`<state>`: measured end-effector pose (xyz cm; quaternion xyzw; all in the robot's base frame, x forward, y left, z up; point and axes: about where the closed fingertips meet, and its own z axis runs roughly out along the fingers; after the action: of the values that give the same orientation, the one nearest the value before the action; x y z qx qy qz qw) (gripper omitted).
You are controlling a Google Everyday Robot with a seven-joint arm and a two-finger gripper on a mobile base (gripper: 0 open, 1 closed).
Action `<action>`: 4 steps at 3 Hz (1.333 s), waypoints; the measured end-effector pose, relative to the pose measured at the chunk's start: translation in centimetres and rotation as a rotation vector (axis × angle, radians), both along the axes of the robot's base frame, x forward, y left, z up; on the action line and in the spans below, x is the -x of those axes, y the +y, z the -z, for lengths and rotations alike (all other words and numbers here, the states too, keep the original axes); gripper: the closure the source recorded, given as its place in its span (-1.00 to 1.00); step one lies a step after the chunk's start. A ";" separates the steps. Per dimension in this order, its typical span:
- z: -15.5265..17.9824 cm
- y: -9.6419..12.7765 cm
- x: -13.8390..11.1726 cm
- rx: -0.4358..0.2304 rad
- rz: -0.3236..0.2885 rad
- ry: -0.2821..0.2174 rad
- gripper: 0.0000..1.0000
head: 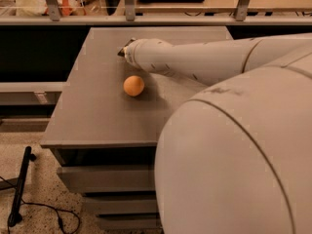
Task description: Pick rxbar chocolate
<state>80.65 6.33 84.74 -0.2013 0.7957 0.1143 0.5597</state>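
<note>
My gripper (121,51) is at the end of the large pale arm that reaches from the right over the grey table (87,121). Only a small pale tip of it shows past the rounded wrist, over the table's middle back part. The rxbar chocolate shows in part, dark, at the gripper; the rest may be hidden behind the arm. A round orange ball (133,86) lies on the table just in front of the wrist and slightly right of the gripper tip, apart from it.
My arm's big rounded body (234,160) fills the lower right and hides the table's right side. Drawers (107,179) sit under the tabletop. A black stand and cable (19,189) lie on the floor at left. A rail with posts (129,4) runs behind the table.
</note>
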 end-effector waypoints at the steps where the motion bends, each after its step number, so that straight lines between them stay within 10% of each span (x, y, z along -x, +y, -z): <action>1: 0.2 0.2 0.2 0.008 -0.008 -0.001 0.88; 2: 0.3 0.3 0.5 0.010 -0.018 0.002 0.84; 4: 0.3 -0.2 0.7 0.013 -0.012 0.000 -0.11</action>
<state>79.92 6.11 84.42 -0.2095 0.7953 0.1125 0.5576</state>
